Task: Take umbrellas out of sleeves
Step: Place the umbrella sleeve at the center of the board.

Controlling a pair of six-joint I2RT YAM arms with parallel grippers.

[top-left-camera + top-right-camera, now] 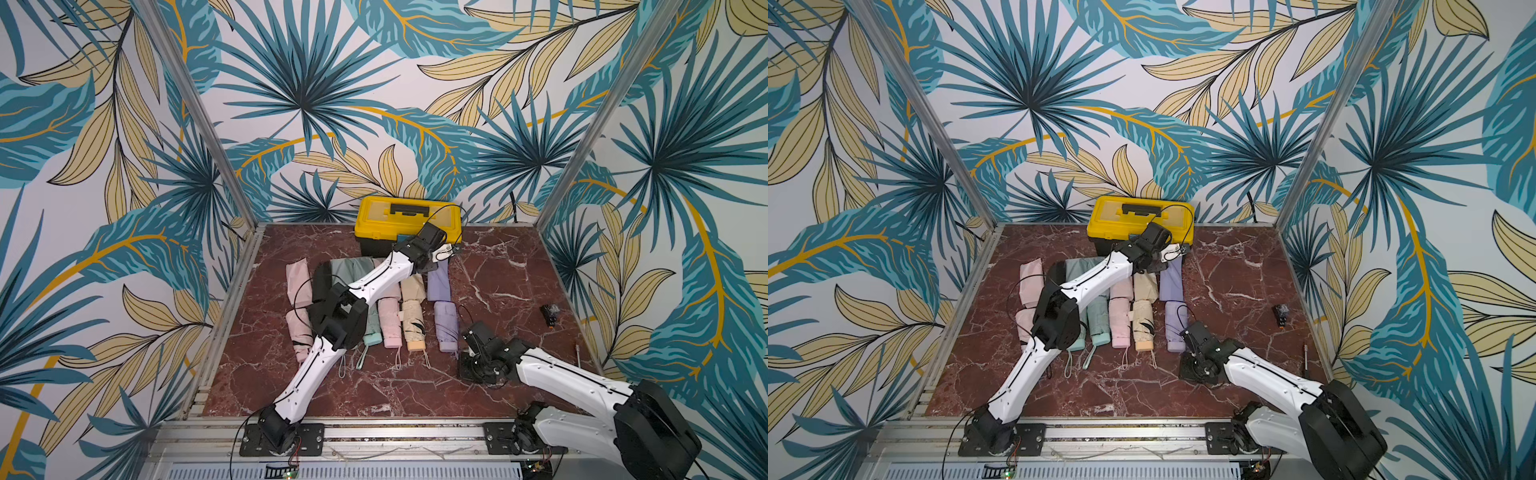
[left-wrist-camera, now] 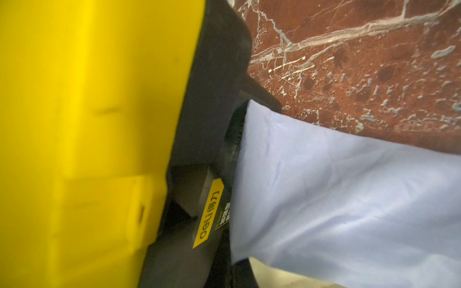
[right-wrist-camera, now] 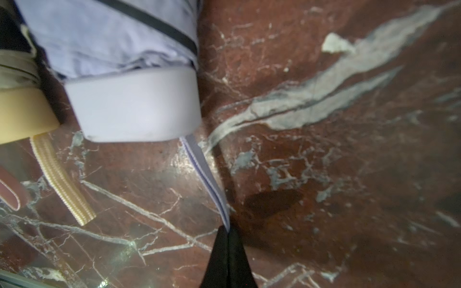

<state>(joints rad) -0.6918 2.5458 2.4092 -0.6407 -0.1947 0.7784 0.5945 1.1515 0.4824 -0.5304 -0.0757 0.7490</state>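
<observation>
right gripper [image 3: 228,233]: fingertips pressed together on the thin lilac wrist strap [image 3: 204,174].
left gripper [image 1: 451,250]: closed at the 12 o'clock end of the flat lilac fabric sleeve [image 1: 438,284], beside the yellow-lidded black toolbox [image 1: 407,216]; hold on cloth unclear.
folded lilac umbrella [image 1: 445,326]: mid-table, rightmost of the row on the red marble table [image 1: 498,291], long axis 12–6, blocky handle [image 3: 134,107] toward 6.

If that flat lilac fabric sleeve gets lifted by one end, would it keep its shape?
Probably not: the flat lilac fabric sleeve looks limp and creased, so it should droop. It looks empty and thin, so likely very light. Its smooth cloth may slide easily when pushed.
</observation>
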